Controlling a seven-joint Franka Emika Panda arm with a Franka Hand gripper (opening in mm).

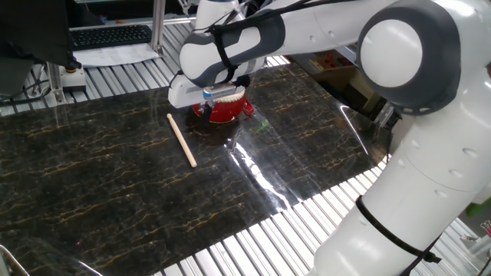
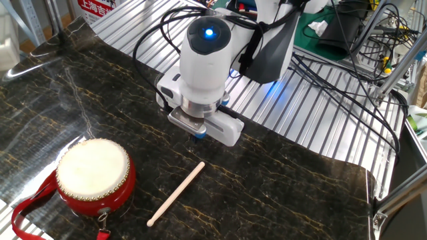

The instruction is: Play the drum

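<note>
The drum (image 2: 93, 175) is red with a cream-white top skin and stands at the near left of the dark mat. In one fixed view the drum (image 1: 225, 113) is partly hidden behind the arm. A thin light wooden stick (image 2: 176, 194) lies flat on the mat to the right of the drum; it also shows in one fixed view (image 1: 182, 139). My gripper (image 2: 199, 135) hangs well above the mat, beyond the stick's far end, apart from both stick and drum. Its fingertips show as one small dark tip, close together, holding nothing. In one fixed view the gripper (image 1: 201, 98) is in front of the drum.
A red strap (image 2: 25, 212) trails from the drum to the left. The dark marble mat (image 1: 115, 192) lies on a ribbed metal table (image 2: 313, 127). Cables (image 2: 347, 87) run behind the arm. A keyboard (image 1: 111, 35) sits at the back.
</note>
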